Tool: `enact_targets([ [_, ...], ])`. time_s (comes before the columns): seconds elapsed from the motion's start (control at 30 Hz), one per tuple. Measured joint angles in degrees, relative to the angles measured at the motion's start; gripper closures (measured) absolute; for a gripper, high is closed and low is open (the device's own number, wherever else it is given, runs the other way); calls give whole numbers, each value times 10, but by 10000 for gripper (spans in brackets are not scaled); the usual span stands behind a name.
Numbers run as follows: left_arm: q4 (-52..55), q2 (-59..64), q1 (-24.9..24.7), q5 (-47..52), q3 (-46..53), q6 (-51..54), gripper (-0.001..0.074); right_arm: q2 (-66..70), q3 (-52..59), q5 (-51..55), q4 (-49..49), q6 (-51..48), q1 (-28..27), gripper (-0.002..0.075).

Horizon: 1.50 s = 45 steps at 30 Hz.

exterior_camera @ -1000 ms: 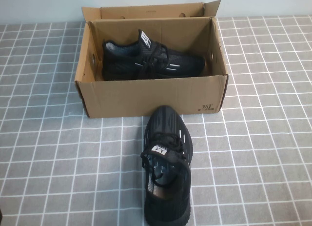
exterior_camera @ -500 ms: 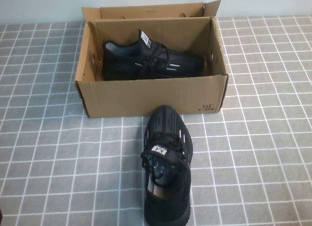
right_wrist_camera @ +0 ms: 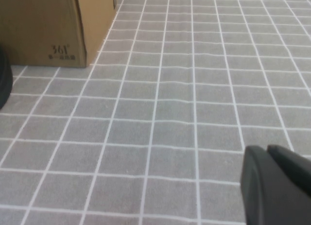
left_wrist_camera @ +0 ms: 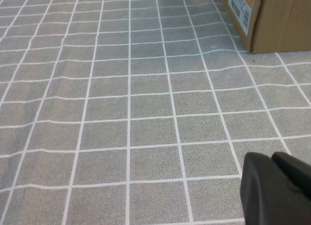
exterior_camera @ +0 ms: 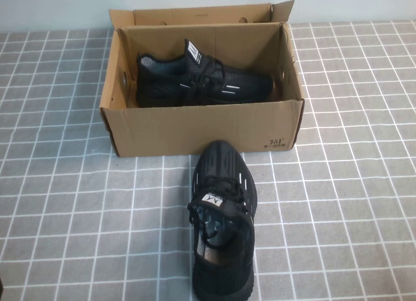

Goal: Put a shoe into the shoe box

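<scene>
Shoe (exterior_camera: pixel 222 223) lies on grey grid cloth (exterior_camera: pixel 351 203) outside shoe box (exterior_camera: pixel 201 129), toe touching or just short of box's near wall at 12 o'clock, heel at 6. Mate sneaker (exterior_camera: pixel 205 83) lies inside box, toe at 3 o'clock. Box flaps up. Left gripper (left_wrist_camera: pixel 277 188) clenched, empty, low over cloth near box corner. Right gripper (right_wrist_camera: pixel 274 186) clenched, empty, over cloth by the "361" corner.

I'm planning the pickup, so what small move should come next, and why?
Probably bring the right end effector over the shoe and open it. The shoe lies on the table before the shoe box, untouched; both the right and the left end effector hang shut above bare cloth. Its mate is already boxed.
</scene>
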Motion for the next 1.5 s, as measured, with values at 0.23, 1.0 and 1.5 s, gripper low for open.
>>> enact_targets([
  [0.23, 0, 0, 0, 0, 0, 0, 736, 0, 0, -76, 56, 0, 0, 742],
  [1.0, 0, 0, 0, 0, 0, 0, 736, 234, -248, 214, 356, -17, 0, 742],
  [1.5, 0, 0, 0, 0, 0, 0, 736, 694, -555, 366, 239, -187, 128, 742],
])
